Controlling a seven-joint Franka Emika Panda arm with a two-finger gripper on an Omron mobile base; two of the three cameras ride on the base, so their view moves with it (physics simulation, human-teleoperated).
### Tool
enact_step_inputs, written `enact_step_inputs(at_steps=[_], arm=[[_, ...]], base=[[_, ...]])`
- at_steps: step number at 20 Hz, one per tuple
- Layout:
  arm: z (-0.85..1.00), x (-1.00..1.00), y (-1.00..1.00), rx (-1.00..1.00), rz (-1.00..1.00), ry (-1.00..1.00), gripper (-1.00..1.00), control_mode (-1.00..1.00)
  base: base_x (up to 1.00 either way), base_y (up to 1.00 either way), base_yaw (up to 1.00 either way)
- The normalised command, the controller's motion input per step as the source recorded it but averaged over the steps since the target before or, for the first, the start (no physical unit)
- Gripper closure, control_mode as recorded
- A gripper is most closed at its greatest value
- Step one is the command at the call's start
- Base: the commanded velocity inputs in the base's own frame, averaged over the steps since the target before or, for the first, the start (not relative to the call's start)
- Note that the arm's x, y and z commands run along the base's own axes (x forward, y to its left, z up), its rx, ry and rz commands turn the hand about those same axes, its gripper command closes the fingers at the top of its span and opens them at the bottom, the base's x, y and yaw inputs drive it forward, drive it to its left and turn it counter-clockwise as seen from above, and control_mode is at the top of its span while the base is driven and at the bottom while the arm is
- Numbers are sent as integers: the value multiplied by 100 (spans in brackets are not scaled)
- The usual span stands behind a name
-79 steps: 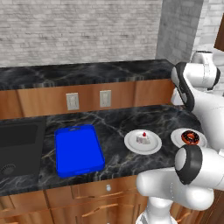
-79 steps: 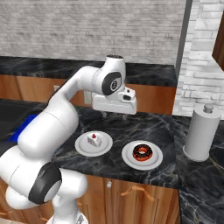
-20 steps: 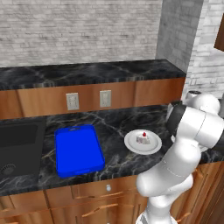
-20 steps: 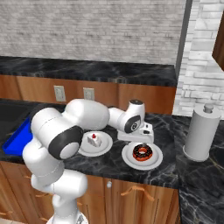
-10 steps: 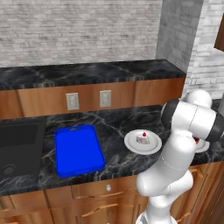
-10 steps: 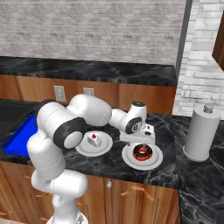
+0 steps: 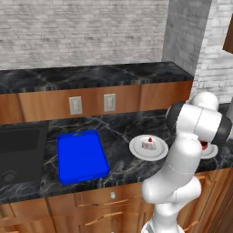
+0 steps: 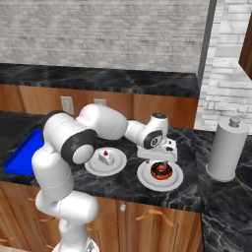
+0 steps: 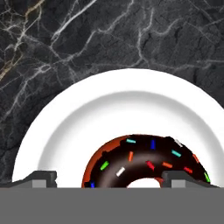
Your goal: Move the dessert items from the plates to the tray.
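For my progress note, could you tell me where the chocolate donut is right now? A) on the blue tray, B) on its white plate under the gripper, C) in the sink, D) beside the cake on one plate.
B: the donut sits on its white plate, directly below the open gripper.

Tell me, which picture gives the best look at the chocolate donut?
The hand view: the donut sits close up on its white plate, with its sprinkles clear, though its lower part is cut off. The right base view shows the whole donut, small, just under the hand. In the left base view the arm mostly hides it.
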Motion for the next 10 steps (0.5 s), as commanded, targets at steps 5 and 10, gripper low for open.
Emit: enact_step_inputs(at_steps=[5,10], arm=[[0,-22,0,0,0,0,-100,-100],[0,-28,0,0,0,0,-100,-100]], base=[[0,0,0],[0,0,0]])
